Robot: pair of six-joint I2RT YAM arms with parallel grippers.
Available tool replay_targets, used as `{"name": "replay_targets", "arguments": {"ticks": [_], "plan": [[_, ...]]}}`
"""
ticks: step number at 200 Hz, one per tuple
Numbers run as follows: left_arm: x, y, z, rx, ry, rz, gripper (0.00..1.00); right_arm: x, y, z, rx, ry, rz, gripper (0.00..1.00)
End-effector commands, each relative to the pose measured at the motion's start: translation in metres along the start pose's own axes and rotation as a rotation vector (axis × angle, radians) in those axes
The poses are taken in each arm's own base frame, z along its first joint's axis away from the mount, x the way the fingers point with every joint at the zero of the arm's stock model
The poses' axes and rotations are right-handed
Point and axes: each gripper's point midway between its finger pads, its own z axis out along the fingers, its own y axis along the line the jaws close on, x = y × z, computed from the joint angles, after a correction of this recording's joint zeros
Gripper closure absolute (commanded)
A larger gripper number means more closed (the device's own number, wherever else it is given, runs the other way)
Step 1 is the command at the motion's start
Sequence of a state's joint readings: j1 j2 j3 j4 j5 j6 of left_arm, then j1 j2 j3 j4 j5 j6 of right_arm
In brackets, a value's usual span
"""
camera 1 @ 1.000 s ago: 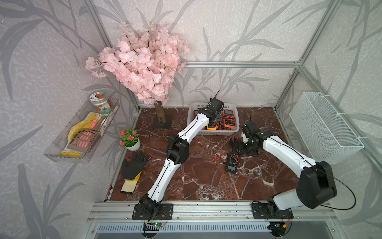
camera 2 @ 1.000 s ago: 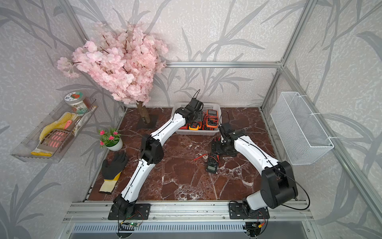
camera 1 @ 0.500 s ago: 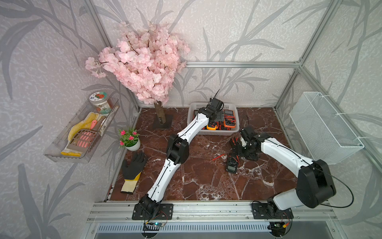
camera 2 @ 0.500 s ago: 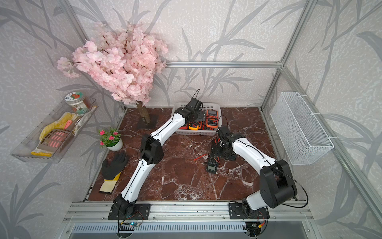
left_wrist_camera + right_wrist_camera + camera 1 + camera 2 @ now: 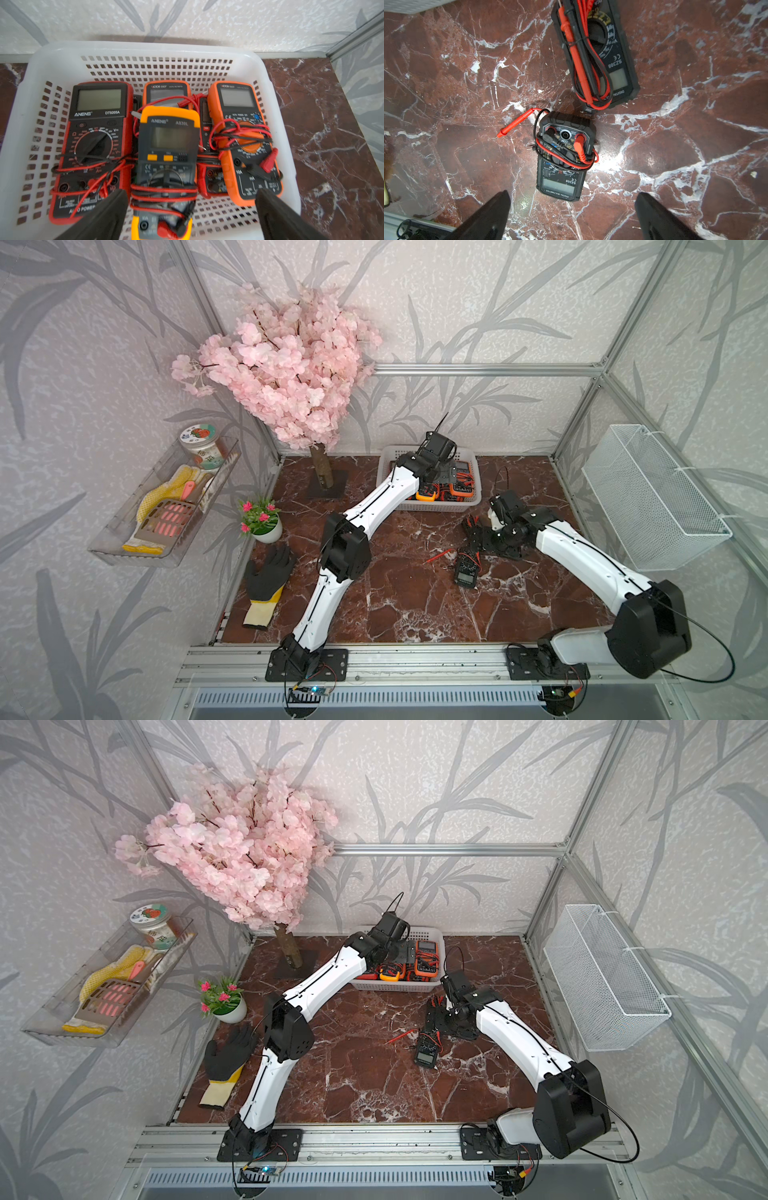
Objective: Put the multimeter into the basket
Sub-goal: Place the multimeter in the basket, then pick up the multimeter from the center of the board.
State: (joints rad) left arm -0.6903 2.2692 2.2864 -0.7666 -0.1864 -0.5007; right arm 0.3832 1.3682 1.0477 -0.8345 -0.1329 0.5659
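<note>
Top view, 12 o'clock = back wall.

- Left gripper (image 5: 190,197): hangs over the white perforated basket (image 5: 145,47), which sits at 12 o'clock on the marble table (image 5: 395,605). Jaws spread wide, holding nothing.
- The yellow ANENG A830L meter (image 5: 168,153) lies in the basket between the fingers, touched by neither. It rests on other meters, with the red ANENG DT9205A (image 5: 93,145) on one flank and the orange VICTOR meter (image 5: 245,141) on the other.
- Black SZ308 multimeter (image 5: 466,572): flat on the table and face up, leads wound round its body. It lies at roughly 5 o'clock from the basket, well apart from it. One red probe (image 5: 517,122) trails loose.
- Right gripper (image 5: 573,196): jaws spread wide, empty, poised above the black multimeter.
- A second SZ308 meter (image 5: 598,52) lies just beyond it.

Key relation: the right arm is clearly the nearer. From its gripper the meter lies toward 6–7 o'clock. Its long axis runs about 12-to-6, and in the wrist view that axis passes between the fingers. Closing should therefore pinch its narrow width. The carry would go toward 11 o'clock.
</note>
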Motion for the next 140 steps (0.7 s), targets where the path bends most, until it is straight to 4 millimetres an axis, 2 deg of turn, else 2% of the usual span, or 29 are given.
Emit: {"name": "replay_targets", "arguments": {"ticks": [1, 41, 98, 140], "plan": [[0.028, -0.003, -0.019, -0.027, 0.059, 0.007, 0.00, 0.003, -0.003, -0.014, -0.008, -0.006, 0.027, 0.01], [0.078, -0.021, -0.033, -0.019, 0.117, 0.010, 0.00, 0.011, -0.030, -0.021, 0.034, -0.011, 0.118, 0.01], [0.151, -0.048, -0.038, 0.023, 0.238, 0.075, 0.00, 0.027, -0.072, -0.026, 0.090, -0.037, 0.259, 0.01], [0.192, -0.068, -0.042, 0.043, 0.280, 0.154, 0.00, 0.035, -0.099, -0.023, 0.133, 0.002, 0.348, 0.01]]}}
